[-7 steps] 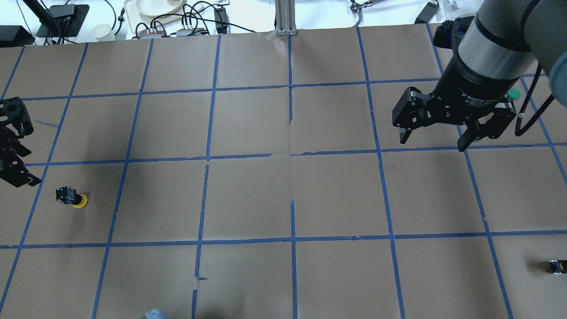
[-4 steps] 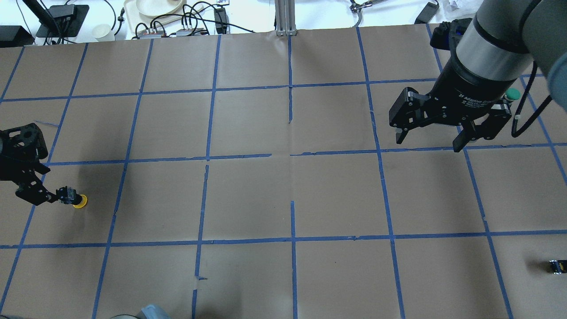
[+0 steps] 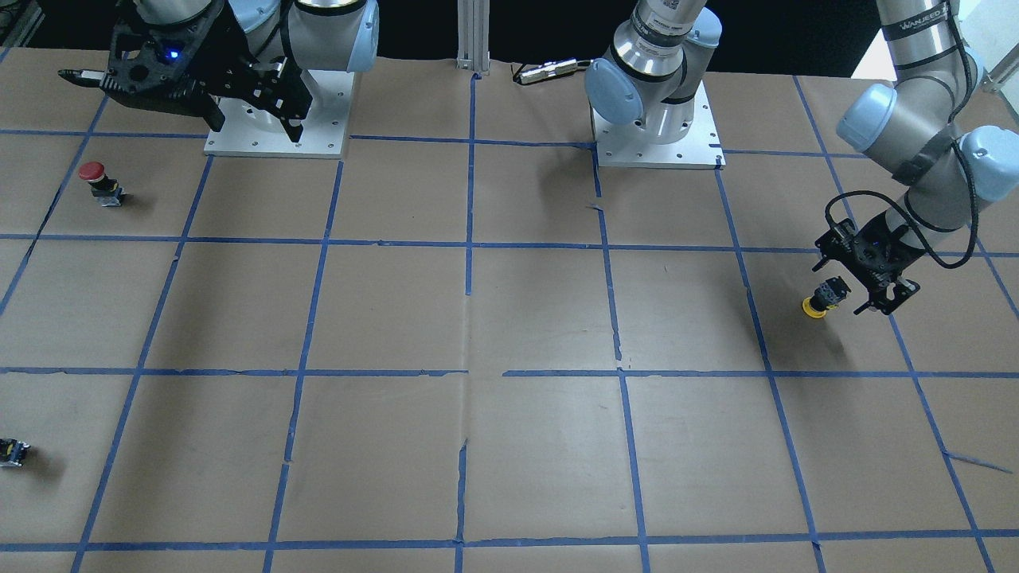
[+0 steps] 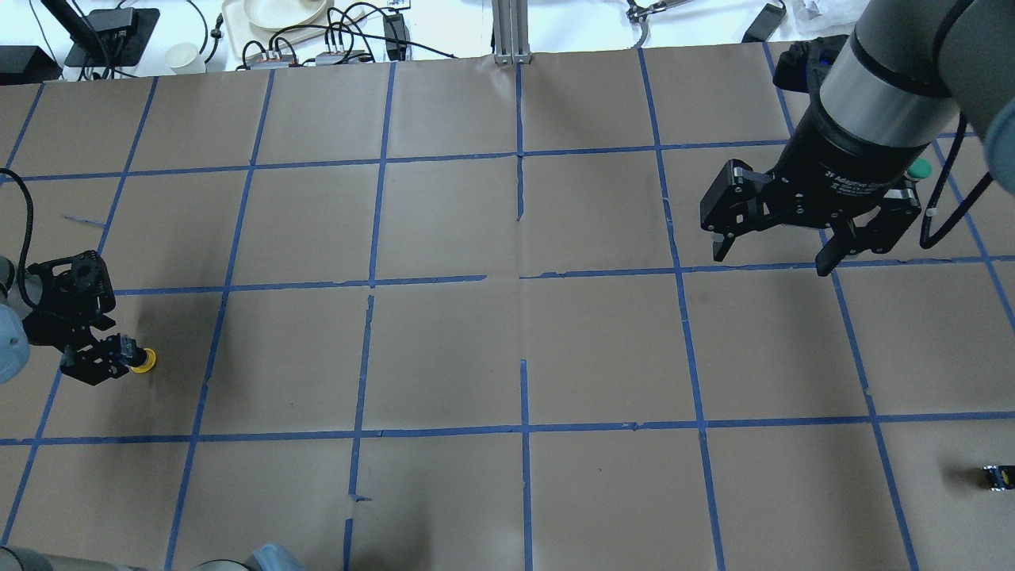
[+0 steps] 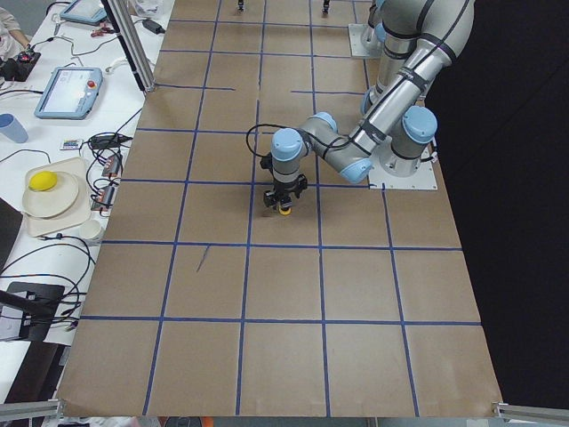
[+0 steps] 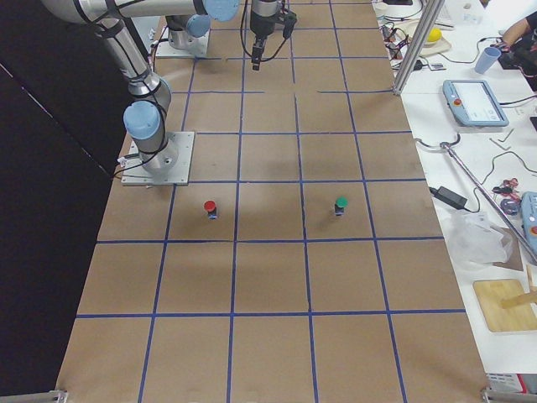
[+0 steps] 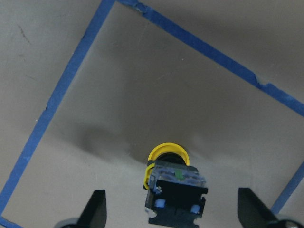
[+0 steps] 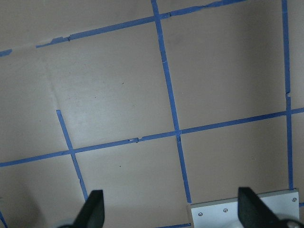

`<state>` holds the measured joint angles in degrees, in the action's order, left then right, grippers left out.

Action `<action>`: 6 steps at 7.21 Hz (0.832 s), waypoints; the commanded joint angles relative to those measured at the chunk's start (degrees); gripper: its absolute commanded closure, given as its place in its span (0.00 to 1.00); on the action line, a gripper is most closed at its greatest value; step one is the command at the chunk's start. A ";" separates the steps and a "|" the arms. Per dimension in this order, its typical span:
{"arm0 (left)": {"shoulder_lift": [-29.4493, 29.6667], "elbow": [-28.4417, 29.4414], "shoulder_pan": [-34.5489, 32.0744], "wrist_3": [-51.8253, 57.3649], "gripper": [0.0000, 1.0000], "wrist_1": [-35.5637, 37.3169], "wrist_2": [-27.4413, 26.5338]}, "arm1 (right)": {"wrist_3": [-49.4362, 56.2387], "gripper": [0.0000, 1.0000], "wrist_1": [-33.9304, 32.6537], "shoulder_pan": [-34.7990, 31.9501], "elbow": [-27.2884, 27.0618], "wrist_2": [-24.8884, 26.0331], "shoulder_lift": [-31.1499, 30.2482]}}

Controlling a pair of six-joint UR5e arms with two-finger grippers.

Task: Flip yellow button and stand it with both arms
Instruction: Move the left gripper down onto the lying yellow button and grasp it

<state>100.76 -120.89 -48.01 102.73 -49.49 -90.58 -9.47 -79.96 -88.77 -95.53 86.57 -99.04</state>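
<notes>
Yellow button [image 7: 172,184] upside down between open left jaws, untouched; right jaws open, well apart.

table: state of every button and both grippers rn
yellow button, upside down on the table
left gripper, open, straddling the yellow button, not touching it
right gripper, open, empty, above the table
red button, upright, cap up
green button, upright, cap up
dark part, on the table, pose unclear
</notes>
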 commanded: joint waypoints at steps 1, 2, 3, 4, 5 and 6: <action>-0.04 -0.05 0.02 4.11 0.69 0.19 -0.21 | -0.20 0.00 2.25 0.17 -0.01 -0.61 -0.01; -0.65 -0.05 0.02 4.84 0.84 -0.07 -0.30 | -0.28 0.00 2.44 -0.09 -0.01 -0.62 0.08; -0.66 -0.05 -0.24 4.32 0.88 -1.38 0.14 | -0.28 0.00 2.36 -0.09 -0.09 -0.62 -0.01; -1.00 0.56 -0.59 4.14 0.93 -3.40 0.40 | -0.28 0.00 2.36 -0.09 -0.09 -0.62 -0.01; -2.40 1.53 -0.86 0.57 0.97 -7.33 1.19 | -0.37 0.00 3.40 0.35 -0.36 0.08 0.08; -4.15 3.01 -1.03 -6.42 0.97 -12.68 7.29 | -0.46 0.00 4.11 0.44 -0.44 -0.43 -0.01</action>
<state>98.48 -119.41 -48.77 102.93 -56.47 -88.36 -9.83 -76.74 -88.54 -95.82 86.32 -99.02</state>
